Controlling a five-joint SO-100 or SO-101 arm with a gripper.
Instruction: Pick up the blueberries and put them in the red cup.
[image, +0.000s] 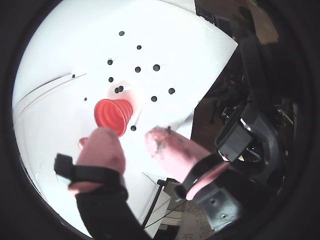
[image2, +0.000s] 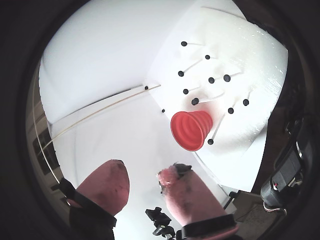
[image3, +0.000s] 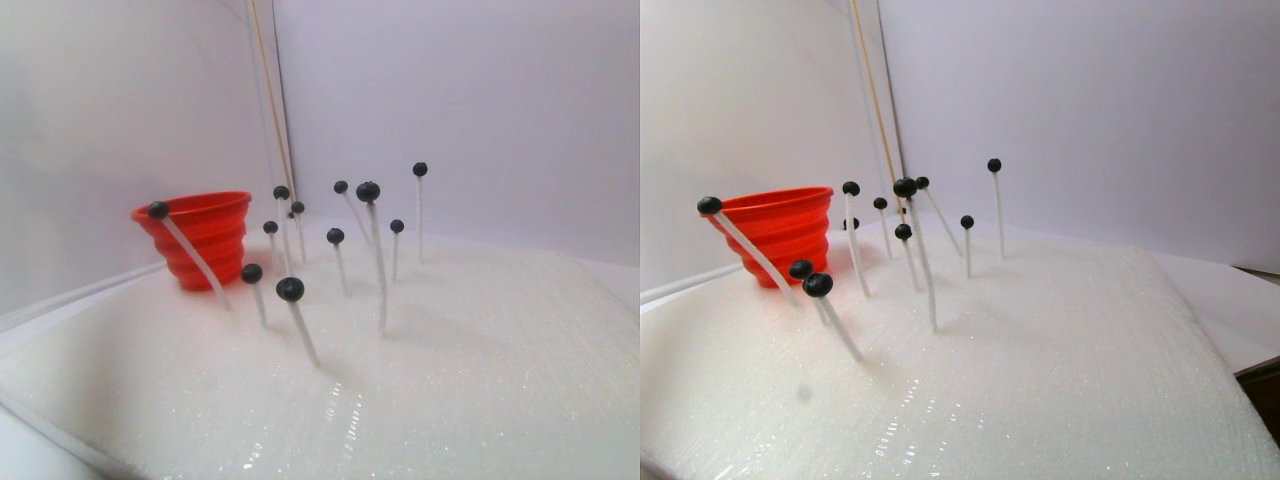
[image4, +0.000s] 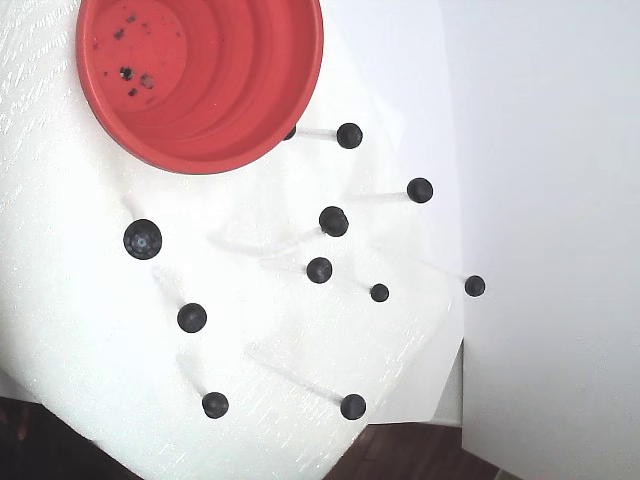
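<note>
The gripper (image: 131, 141) hangs high above the scene with its two pink, grimy fingers (image2: 106, 182) spread wide and nothing between them; in both wrist views the gap shows mostly white surface far below.

The red cup (image4: 262, 120) stands upright on the white foam pad (image3: 480, 360), mouth up, its axis vertical, its stepped walls narrowing toward the base. In the fixed view, which looks straight down, the cup fills the 11 o'clock corner and its floor holds only dark specks, no berries.

The blueberries (image4: 334, 221) sit apart from the cup, each one stuck on the tip of a thin white stick (image3: 378, 268) planted in the foam. In the stereo pair most sticks rise near vertical, their long axes up and down, while the nearest few lean left toward 11 o'clock; the one closest to the cup tilts so that its berry (image3: 157, 210) overlaps the cup's rim. In the fixed view the berries spread from 3 to 6 o'clock of the cup, the largest-looking (image4: 143, 239) directly below it.

In a wrist view the cup (image: 114, 115) lies just above the fingertips, with berries (image: 137, 69) fanned around 12 to 3 o'clock of it.
</note>
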